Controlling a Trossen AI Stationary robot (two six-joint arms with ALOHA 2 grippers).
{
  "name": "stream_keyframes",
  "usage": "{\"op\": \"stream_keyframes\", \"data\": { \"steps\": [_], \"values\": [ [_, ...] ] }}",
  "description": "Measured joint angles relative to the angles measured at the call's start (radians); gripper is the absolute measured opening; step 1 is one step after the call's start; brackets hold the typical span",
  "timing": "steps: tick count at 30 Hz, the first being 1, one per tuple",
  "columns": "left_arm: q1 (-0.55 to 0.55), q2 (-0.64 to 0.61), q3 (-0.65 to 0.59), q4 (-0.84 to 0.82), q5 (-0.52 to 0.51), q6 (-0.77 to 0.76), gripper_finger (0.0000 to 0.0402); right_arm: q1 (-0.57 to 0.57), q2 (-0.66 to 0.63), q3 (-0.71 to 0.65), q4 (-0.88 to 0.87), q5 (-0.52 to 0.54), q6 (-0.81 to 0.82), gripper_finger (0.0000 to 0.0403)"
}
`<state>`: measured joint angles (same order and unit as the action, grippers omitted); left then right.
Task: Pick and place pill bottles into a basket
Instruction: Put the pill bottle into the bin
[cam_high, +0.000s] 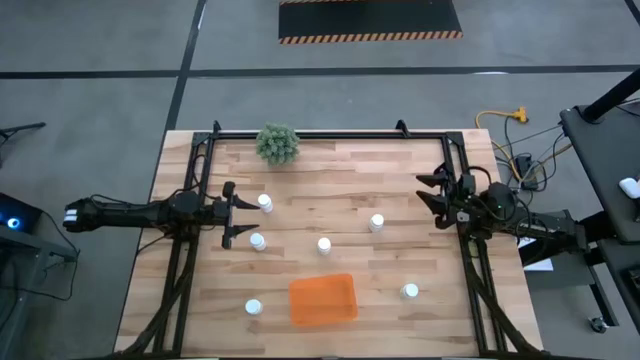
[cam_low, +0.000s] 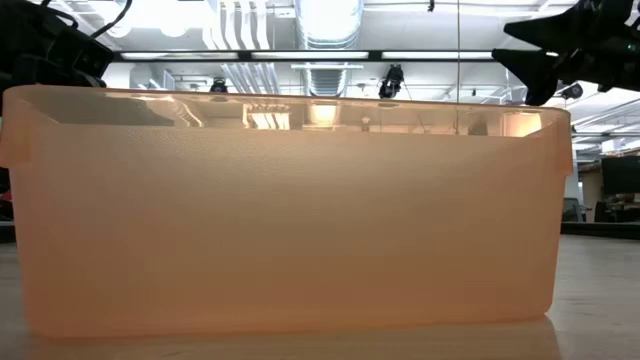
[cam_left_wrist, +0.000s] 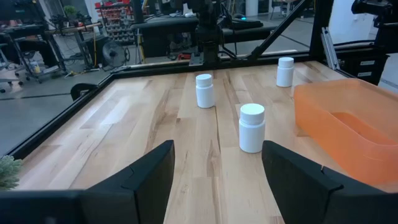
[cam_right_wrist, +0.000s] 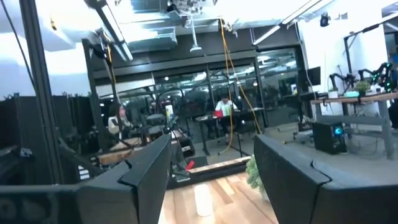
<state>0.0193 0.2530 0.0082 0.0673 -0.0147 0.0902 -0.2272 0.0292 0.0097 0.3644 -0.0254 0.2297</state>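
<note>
Six small white pill bottles stand upright on the wooden table: two (cam_high: 264, 202) (cam_high: 258, 241) just off my left gripper's fingertips, two mid-table (cam_high: 324, 245) (cam_high: 377, 222), and two (cam_high: 253, 307) (cam_high: 410, 291) either side of the orange basket (cam_high: 322, 299). The basket sits near the front edge and fills the low view (cam_low: 290, 210). My left gripper (cam_high: 230, 215) is open and empty at the table's left. Its wrist view (cam_left_wrist: 217, 180) shows three farther bottles and the basket (cam_left_wrist: 348, 134). My right gripper (cam_high: 432, 195) is open and empty at the right, also in its wrist view (cam_right_wrist: 211, 180).
A small green bushy plant (cam_high: 277, 143) stands at the table's far edge, left of centre. Black frame rails run along the left side (cam_high: 190, 200), the right side (cam_high: 462, 240) and the far edge. Bare wood lies between the mid-table bottles and the plant.
</note>
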Motion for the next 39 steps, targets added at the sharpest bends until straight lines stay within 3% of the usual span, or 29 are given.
{"op": "stream_keyframes", "data": {
  "steps": [4, 9, 14, 18, 22, 31, 39],
  "values": [
    [0.000, 0.000, 0.000, 0.000, 0.000, 0.000, 0.0224, 0.000, 0.000, 0.000, 0.058, -0.012, 0.001, 0.0219],
    [0.000, 0.000, 0.000, 0.000, 0.000, 0.000, 0.0224, 0.000, 0.000, 0.001, 0.234, -0.106, 0.020, 0.0219],
    [0.000, 0.000, 0.000, 0.000, 0.000, 0.000, 0.0224, 0.000, 0.008, 0.099, 0.188, -0.176, 0.057, 0.0219],
    [-0.001, 0.000, 0.000, 0.000, 0.000, 0.000, 0.0224, 0.000, 0.051, 0.253, 0.024, -0.237, 0.027, 0.0219],
    [-0.001, 0.000, 0.000, 0.000, 0.000, 0.000, 0.0224, 0.000, 0.130, 0.442, -0.268, -0.275, -0.058, 0.0219],
    [-0.001, 0.000, 0.000, 0.000, 0.000, 0.000, 0.0224, 0.000, 0.420, 0.821, -0.750, -0.370, -0.179, 0.0219],
    [0.000, 0.000, 0.000, 0.000, 0.000, 0.000, 0.0224, 0.000, 0.658, 1.109, -1.116, -0.375, -0.199, 0.0219]
  ]
}}
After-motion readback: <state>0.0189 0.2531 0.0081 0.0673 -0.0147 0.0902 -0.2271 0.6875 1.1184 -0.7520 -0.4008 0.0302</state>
